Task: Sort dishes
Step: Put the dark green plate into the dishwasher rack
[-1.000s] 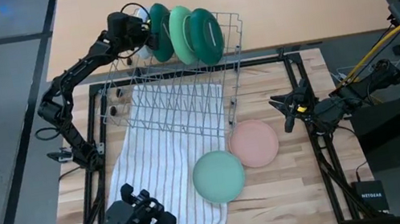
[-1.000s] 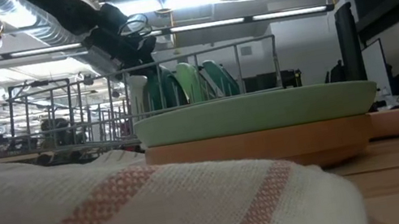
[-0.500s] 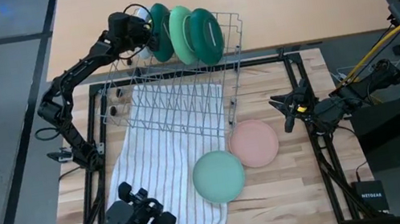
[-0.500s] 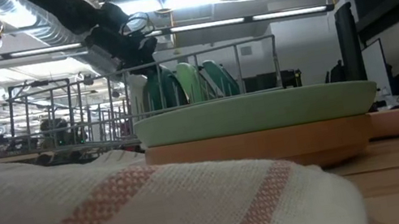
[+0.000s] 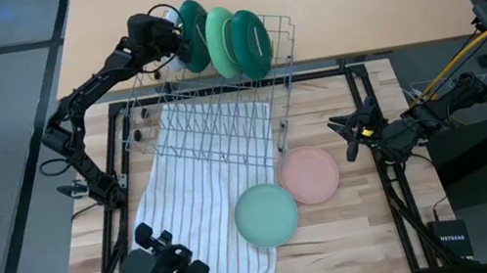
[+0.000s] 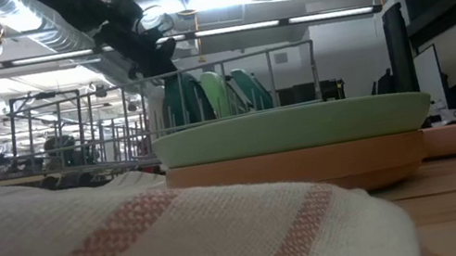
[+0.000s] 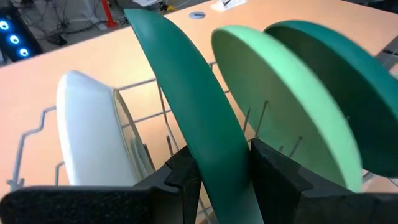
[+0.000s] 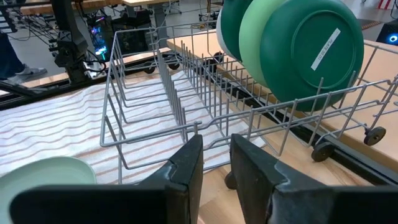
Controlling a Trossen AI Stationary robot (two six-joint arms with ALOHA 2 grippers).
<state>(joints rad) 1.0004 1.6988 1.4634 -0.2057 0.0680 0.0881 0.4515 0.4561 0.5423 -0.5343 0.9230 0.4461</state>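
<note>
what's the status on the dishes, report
Left tool shut on dark green plate standing in rack. Right tool idle, empty, by pink plate. Mint plate stacked on brown one. Nothing blocking.

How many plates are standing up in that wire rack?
4 that I can see: a white plate, then a dark green plate held between the left arm's fingers, a light green plate and a teal plate. More could be hidden behind them.
</note>
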